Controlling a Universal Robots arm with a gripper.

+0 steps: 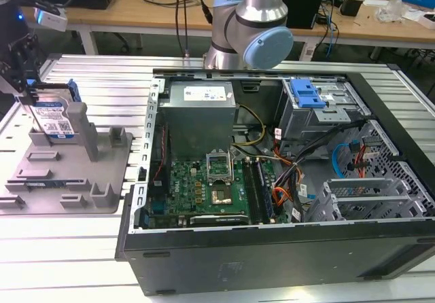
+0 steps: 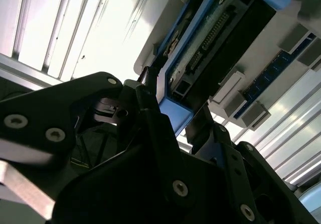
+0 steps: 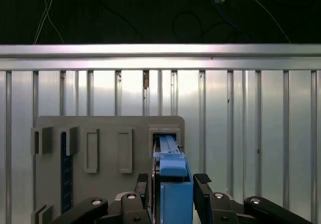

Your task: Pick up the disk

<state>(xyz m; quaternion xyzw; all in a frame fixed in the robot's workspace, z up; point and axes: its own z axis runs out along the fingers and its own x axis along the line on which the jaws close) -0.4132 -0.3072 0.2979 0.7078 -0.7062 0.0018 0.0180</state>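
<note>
The disk [image 1: 53,121] is held clamped by its blue rails in the gripper [image 3: 172,179], upright at the grey fixture tray's [image 3: 105,123] slot. A straight, untilted pull is advised, so that jamming is avoided.

Tall grey post [image 1: 83,130] just beside the disk [image 1: 53,118] on the exterior view's right, low blocks [image 1: 103,193] of the fixture tray [image 1: 41,204] nearer, open computer case [image 1: 272,255] walling that side, bare ribbed surface [image 1: 102,68] free on the far side
</note>
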